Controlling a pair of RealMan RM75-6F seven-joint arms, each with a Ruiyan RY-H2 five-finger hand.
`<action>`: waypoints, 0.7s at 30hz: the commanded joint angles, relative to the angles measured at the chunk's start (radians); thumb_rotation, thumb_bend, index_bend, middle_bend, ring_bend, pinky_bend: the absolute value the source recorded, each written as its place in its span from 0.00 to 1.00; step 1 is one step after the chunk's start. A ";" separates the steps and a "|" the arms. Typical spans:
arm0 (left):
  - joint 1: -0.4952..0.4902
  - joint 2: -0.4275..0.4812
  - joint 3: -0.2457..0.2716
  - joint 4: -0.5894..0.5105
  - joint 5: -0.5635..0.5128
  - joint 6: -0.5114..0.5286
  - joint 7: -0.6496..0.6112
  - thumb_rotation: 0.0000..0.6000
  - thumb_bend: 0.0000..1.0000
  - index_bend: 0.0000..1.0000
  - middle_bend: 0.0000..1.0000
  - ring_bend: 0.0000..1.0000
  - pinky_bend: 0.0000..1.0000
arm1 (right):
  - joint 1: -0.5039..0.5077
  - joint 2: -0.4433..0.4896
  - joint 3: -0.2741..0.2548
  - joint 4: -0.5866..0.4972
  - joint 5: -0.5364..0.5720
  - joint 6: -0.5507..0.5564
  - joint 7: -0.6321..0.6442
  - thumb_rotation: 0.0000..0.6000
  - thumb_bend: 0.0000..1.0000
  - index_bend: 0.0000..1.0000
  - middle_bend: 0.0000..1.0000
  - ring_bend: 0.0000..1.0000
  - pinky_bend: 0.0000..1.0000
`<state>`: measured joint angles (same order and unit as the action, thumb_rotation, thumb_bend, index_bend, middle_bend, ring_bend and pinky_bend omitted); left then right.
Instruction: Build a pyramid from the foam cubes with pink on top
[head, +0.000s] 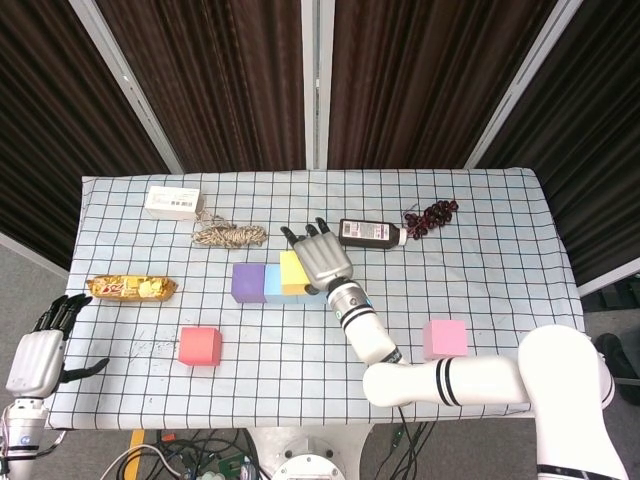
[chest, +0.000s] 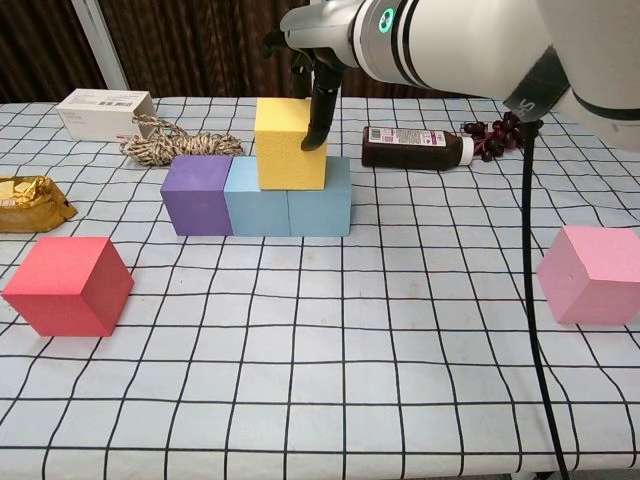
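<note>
A purple cube (head: 247, 282) (chest: 198, 193) and two light-blue cubes (head: 273, 285) (chest: 290, 208) form a row mid-table. A yellow cube (head: 293, 272) (chest: 288, 145) sits on top of the two blue ones, straddling their seam. My right hand (head: 320, 258) (chest: 318, 70) reaches to it from the right and grips it, with fingers down its right face. The red cube (head: 199, 345) (chest: 68, 285) lies alone at the front left. The pink cube (head: 444, 339) (chest: 590, 273) lies alone at the front right. My left hand (head: 40, 350) hangs open off the table's front left corner.
Along the back lie a white box (head: 172, 201) (chest: 105, 112), a coil of rope (head: 230, 235) (chest: 175, 147), a brown bottle (head: 370, 233) (chest: 415, 147) on its side and dark grapes (head: 430, 215) (chest: 505, 130). A gold packet (head: 132, 288) (chest: 30, 203) lies at the left.
</note>
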<state>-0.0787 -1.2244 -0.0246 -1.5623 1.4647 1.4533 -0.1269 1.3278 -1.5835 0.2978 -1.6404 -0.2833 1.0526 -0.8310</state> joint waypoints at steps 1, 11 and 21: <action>0.000 -0.001 0.001 0.007 -0.002 -0.005 -0.010 1.00 0.06 0.13 0.10 0.05 0.16 | 0.003 -0.001 0.001 0.002 0.002 0.000 -0.002 1.00 0.11 0.00 0.49 0.12 0.04; 0.001 -0.007 0.000 0.023 -0.005 -0.011 -0.023 1.00 0.06 0.13 0.10 0.05 0.16 | 0.012 -0.005 0.001 0.010 0.017 0.000 -0.013 1.00 0.11 0.00 0.49 0.12 0.04; 0.004 -0.009 0.000 0.033 -0.010 -0.016 -0.036 1.00 0.06 0.13 0.10 0.05 0.16 | 0.023 -0.011 0.004 0.018 0.032 0.003 -0.026 1.00 0.11 0.00 0.49 0.12 0.04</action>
<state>-0.0748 -1.2330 -0.0249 -1.5297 1.4552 1.4373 -0.1621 1.3501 -1.5942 0.3019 -1.6220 -0.2517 1.0546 -0.8557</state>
